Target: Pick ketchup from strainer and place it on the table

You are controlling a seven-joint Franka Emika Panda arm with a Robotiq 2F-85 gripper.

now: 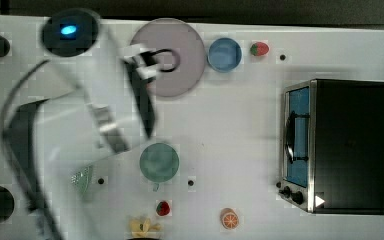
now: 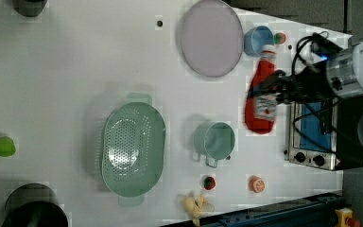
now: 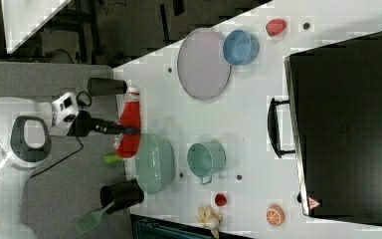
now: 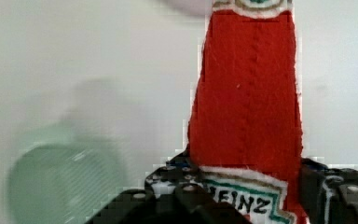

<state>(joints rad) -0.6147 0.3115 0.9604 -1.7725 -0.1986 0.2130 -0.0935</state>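
the heinz ketchup bottle (image 2: 263, 92) is already out of the pale green strainer (image 2: 132, 149) and hangs in the air, pinched across its labelled belly by the black fingers (image 2: 278, 90) of the arm; the wrist view shows them pressing on either side of the label, with the red body running away from the camera toward the white cap. in the left view the bottle floats over bare white surface (image 2: 66, 71), between the grey-lilac plate (image 2: 211, 38) at the far end and the teal cup (image 2: 213, 139), with the small blue bowl (image 2: 258, 40) just beyond its cap.

to finish this well, i'd say the bottle needs lowering over an open patch, kept well apart from the cup and the plate rim (and off the toaster oven (image 2: 314, 135) too). it is held lying rather than upright, so it is best brought down low until its side touches before the fingers spread; dropped from height, a round squeeze bottle would likely roll toward the bowl or the strawberry (image 2: 279, 38).
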